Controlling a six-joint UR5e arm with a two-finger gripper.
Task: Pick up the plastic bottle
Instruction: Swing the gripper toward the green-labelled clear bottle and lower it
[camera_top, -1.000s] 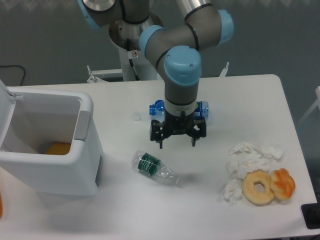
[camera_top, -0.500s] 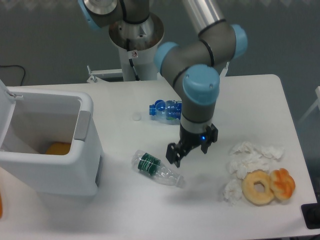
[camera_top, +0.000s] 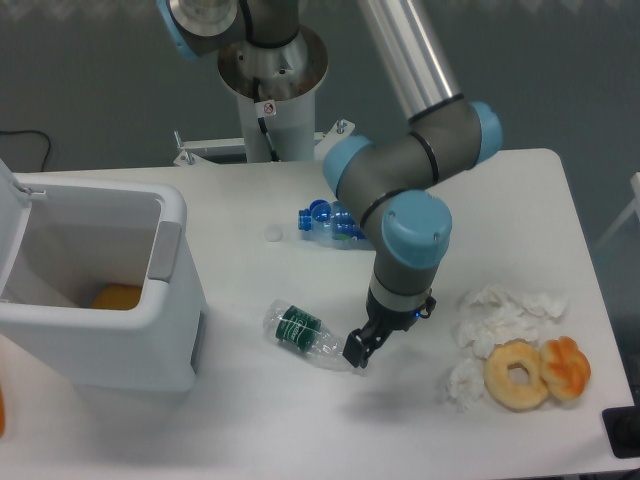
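Note:
The plastic bottle is small and clear with a dark green label band. It lies on its side on the white table, in front of the middle, its narrow end pointing right. My gripper points down just right of the bottle and is mostly hidden under the arm's wrist. One dark fingertip shows low at the bottle's right end, still a little way above it. The jaws look spread and hold nothing.
A blue-tinted bottle lies behind the arm. A white bin with an orange thing inside stands at the left. Crumpled tissues and two doughnuts lie at the right. A small white cap lies near the blue bottle.
The gripper has moved forward and right from above the blue bottle, turned, and come down next to the clear bottle's right end. The bottle has not visibly moved.

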